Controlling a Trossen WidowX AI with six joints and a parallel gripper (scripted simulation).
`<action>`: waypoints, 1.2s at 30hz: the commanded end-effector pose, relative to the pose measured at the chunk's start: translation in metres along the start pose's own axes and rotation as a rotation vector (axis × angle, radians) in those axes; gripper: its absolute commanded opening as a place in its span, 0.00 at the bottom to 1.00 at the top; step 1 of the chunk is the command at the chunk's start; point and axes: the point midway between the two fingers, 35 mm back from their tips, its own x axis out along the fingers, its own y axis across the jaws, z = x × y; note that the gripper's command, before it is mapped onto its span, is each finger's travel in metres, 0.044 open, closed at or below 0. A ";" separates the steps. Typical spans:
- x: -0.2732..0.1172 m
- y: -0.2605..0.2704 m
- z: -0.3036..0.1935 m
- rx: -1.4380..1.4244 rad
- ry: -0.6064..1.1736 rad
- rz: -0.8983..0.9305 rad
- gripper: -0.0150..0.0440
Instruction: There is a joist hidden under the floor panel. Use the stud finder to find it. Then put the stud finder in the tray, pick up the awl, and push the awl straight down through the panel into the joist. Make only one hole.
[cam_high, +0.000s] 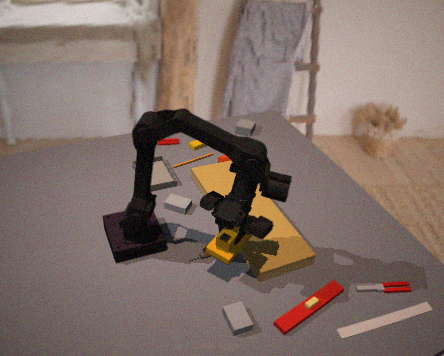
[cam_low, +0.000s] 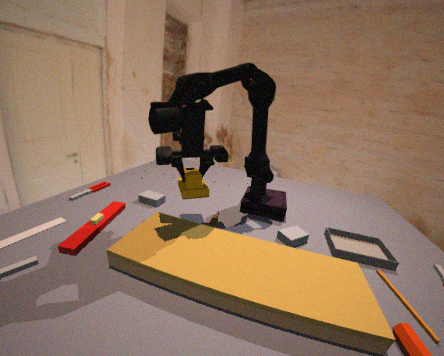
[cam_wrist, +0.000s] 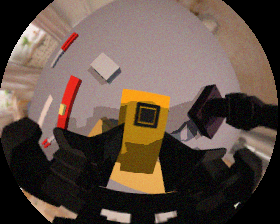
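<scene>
My gripper (cam_high: 233, 235) (cam_low: 194, 176) (cam_wrist: 141, 127) is shut on the yellow stud finder (cam_high: 219, 249) (cam_low: 194, 189) (cam_wrist: 145, 97). It holds it in the air beside the near end of the floor panel (cam_high: 287, 245) (cam_low: 250, 270) (cam_wrist: 134, 183), with the stud finder's shadow on the table below. The panel is a thick tan slab; no hole shows in its visible top. The awl (cam_high: 204, 254) (cam_low: 214, 219) lies on the table beside the panel, partly hidden; I cannot make it out in the wrist view. The grey-rimmed tray (cam_high: 162, 175) (cam_low: 361, 245) is empty.
A red level (cam_high: 310, 307) (cam_low: 90, 233) (cam_wrist: 69, 100) and a grey block (cam_high: 237, 317) (cam_low: 151, 198) (cam_wrist: 105, 66) lie near the panel's near end. Another grey block (cam_high: 178, 203) (cam_low: 293, 235) lies between panel and tray. An orange pencil (cam_high: 193, 160) (cam_low: 407, 306) lies beyond the tray.
</scene>
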 end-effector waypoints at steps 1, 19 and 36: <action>-0.004 0.007 -0.006 -0.126 0.026 0.024 0.25; -0.013 0.030 -0.033 -0.759 0.093 0.131 0.25; -0.023 0.050 -0.058 -1.358 0.098 0.278 0.25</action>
